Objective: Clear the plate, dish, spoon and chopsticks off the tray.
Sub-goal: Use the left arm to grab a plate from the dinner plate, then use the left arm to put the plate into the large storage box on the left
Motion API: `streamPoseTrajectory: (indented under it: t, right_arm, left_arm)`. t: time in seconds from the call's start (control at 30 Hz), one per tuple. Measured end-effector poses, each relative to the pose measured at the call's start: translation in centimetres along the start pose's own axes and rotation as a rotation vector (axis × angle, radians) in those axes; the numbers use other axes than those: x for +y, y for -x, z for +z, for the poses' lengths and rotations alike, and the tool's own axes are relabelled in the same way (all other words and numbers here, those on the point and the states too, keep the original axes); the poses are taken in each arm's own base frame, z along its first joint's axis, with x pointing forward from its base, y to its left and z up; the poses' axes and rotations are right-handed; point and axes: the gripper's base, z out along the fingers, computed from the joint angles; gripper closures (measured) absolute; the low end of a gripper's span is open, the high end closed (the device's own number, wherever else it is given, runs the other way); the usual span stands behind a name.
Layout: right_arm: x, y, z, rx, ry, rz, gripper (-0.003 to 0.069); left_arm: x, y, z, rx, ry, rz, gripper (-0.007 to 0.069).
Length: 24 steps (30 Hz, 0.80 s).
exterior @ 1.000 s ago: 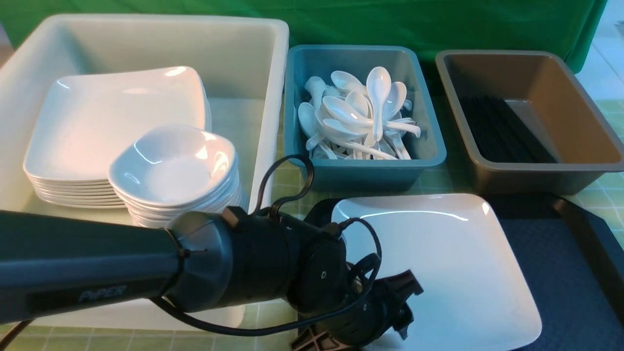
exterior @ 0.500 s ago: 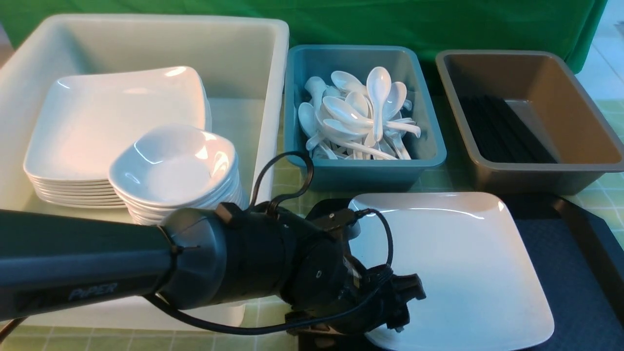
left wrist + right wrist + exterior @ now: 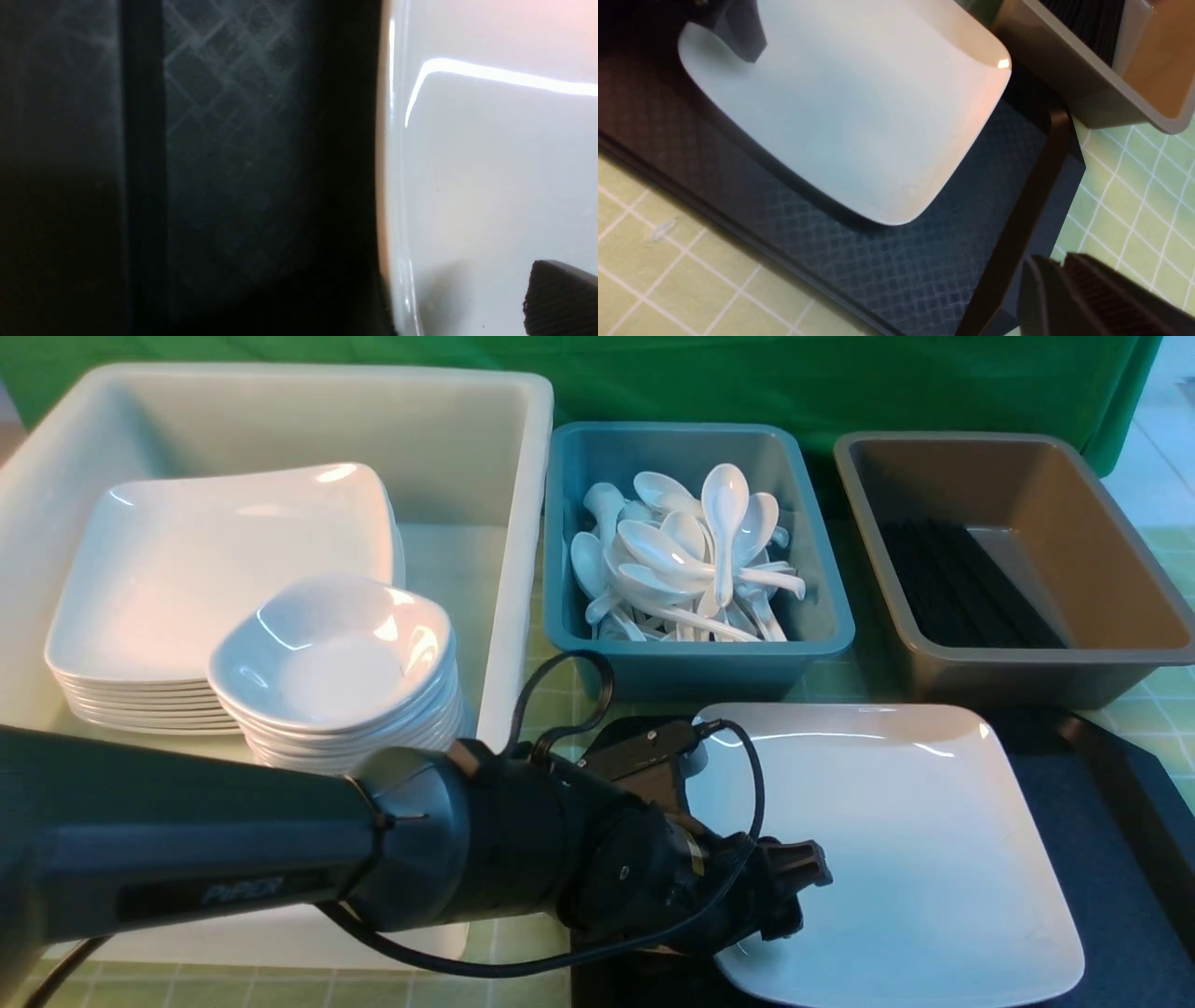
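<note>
Gaping wide, the left end effector (image 3: pixel 789 896) overhangs the plate (image 3: pixel 915 840) edge; right end effector (image 3: pixel 1064 294) clenched, empty.

Left arm (image 3: pixel 187 840): dark grey, tubular, marked "PiPER" (image 3: pixel 243 893); black cylindrical wrist (image 3: pixel 523 849) with one small screw (image 3: pixel 621 872); looping black cable (image 3: pixel 569 677). Right claw (image 3: pixel 1048 270): black, ribbed pads (image 3: pixel 1097 294).

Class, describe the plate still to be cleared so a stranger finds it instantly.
Find the black tray at front right, near the brown bin. One large white square plate lies on it. Unlike the similar plates stacked in the white tub, it lies alone.
</note>
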Motion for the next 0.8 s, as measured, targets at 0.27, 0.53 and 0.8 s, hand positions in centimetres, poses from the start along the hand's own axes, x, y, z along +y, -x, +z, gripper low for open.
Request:
streamPoseTrajectory:
  t: [0.27,0.53,0.8]
  right_arm:
    - [0.0,0.1,0.0,-0.013,0.002,0.013,0.0608]
    - [0.0,0.2,0.0,-0.019,0.002,0.031,0.0608]
    - [0.0,0.2,0.0,-0.019,0.002,0.031,0.0607]
  left_arm:
    - [0.3,-0.7,0.6,0.074,0.031,-0.134,0.0435]
    - [-0.4,-0.7,-0.9,0.095,0.003,-0.129,0.0574]
    - [-3.2,0.2,-9.6,0.028,-0.148,0.04,0.0615]
